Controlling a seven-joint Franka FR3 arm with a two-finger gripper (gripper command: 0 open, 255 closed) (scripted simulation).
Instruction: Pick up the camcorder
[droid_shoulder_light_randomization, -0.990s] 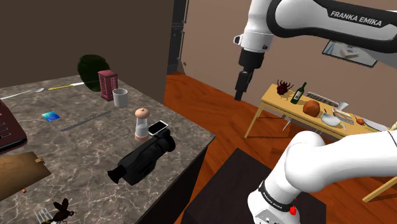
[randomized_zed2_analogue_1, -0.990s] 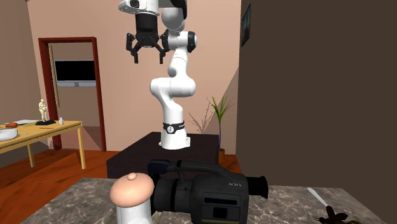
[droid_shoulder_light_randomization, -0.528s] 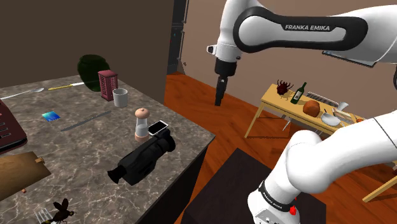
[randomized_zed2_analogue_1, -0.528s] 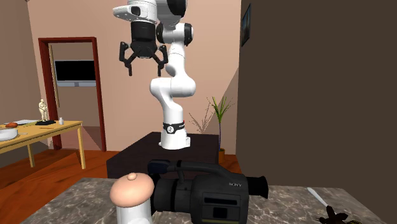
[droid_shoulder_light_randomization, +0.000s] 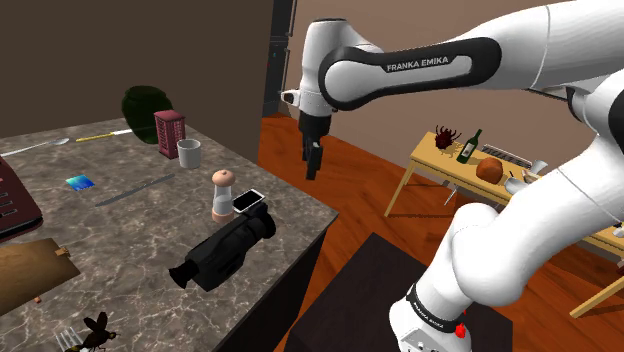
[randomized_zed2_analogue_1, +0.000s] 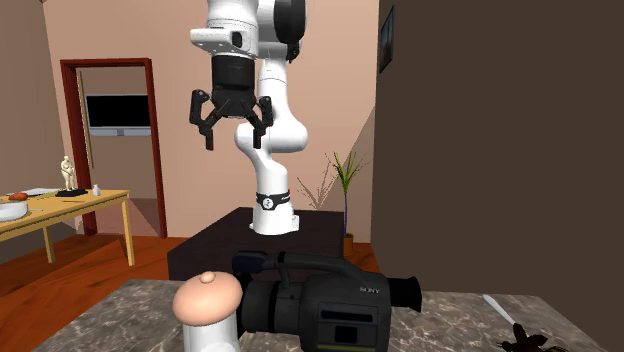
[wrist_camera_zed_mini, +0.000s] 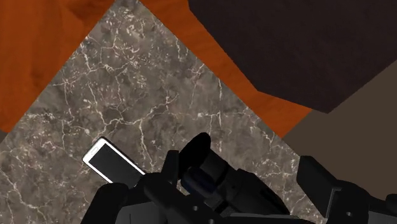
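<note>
Presently: black gripper (randomized_zed2_analogue_1: 232, 138), fingers spread wide, holding nothing, raised well above black camcorder (droid_shoulder_light_randomization: 225, 250) lying on marble counter (droid_shoulder_light_randomization: 130, 220), white phone (droid_shoulder_light_randomization: 248, 200) just beside.

Black camcorder (droid_shoulder_light_randomization: 224, 251), lying untouched on marbled countertop (droid_shoulder_light_randomization: 130, 222), near its edge

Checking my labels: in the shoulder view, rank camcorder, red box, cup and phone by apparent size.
1. camcorder
2. red box
3. cup and phone: about alike, and the phone is nearer the camera, so unranked.
</note>
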